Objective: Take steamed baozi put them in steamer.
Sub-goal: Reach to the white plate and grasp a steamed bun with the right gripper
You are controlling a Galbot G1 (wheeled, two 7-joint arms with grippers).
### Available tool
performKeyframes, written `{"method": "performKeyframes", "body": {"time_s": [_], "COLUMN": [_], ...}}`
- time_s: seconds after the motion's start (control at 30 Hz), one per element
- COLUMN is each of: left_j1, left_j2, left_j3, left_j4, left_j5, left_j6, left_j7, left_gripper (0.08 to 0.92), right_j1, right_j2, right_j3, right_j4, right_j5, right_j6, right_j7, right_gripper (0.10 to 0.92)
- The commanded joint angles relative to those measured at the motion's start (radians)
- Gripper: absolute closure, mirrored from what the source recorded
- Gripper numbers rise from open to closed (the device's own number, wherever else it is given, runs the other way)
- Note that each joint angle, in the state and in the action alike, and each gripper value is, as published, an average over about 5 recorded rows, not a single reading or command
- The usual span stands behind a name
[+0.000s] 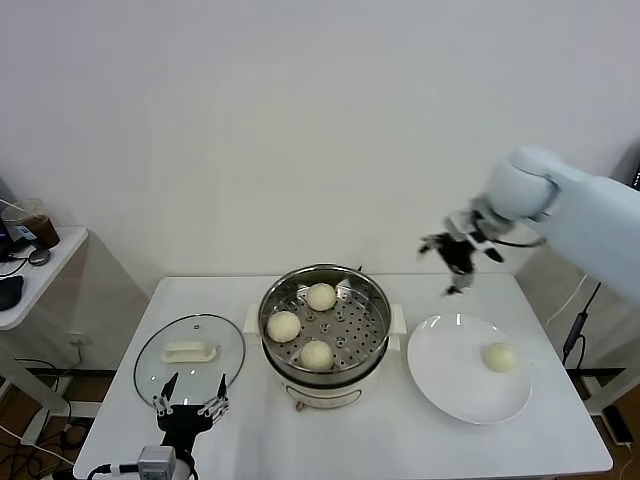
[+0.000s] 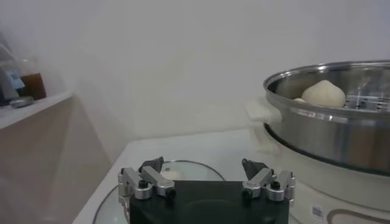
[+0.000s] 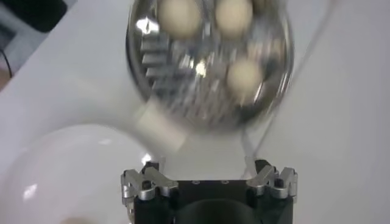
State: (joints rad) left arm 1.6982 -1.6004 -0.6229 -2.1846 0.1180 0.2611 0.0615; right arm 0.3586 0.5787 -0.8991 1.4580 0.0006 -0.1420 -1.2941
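Observation:
The steel steamer (image 1: 372, 300) stands mid-table on its cream pot and holds three steamed baozi (image 1: 321, 296) (image 1: 284, 326) (image 1: 317, 355). One more baozi (image 1: 499, 357) lies on the white plate (image 1: 450, 385) to the right. My right gripper (image 1: 455, 255) hangs open and empty in the air behind the plate, right of the steamer. Its wrist view looks down on the steamer (image 3: 268, 91), the baozi (image 3: 244, 76) and the plate (image 3: 73, 164). My left gripper (image 1: 190, 405) rests open at the front left, over the glass lid.
A round glass lid (image 1: 185, 340) with a white handle lies left of the steamer. A side shelf (image 1: 30, 275) with a cup of dark drink stands beyond the table's left edge. A wall is behind the table.

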Motion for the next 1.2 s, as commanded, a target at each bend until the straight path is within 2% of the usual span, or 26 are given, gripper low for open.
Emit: {"method": "performKeyframes", "body": {"time_s": [0.03,0.17,0.6,1.2], "left_j1": [0.023,0.039,0.042,0.026], "left_j2": [0.000,0.000,0.000,0.001], "left_j3": [0.002,0.000,-0.010,-0.012], "left_j4": [0.001,0.001,0.031,0.059], "left_j5": [-0.006,-0.004,-0.002,-0.002], "left_j6": [0.000,0.001,0.002,0.004], "left_j7": [0.001,0.002,0.000,0.002], "left_gripper": [0.177,0.177,0.177,0.177], "right_j1": [-0.467,-0.585,-0.586,-0.577], "right_j2": [-0.183,-0.136,0.011,0.113], "right_j3": [0.353,0.458,0.452,0.427], "right_j4": [-0.064,-0.128,-0.283,-0.366], "right_j5": [-0.208,-0.292,-0.356,-0.404], "right_j6": [-0.064,-0.049,0.015,0.024], "right_j7": [-0.039,-0.020,0.012,0.048], "right_gripper": [0.203,0.203,0.203,0.203]}}
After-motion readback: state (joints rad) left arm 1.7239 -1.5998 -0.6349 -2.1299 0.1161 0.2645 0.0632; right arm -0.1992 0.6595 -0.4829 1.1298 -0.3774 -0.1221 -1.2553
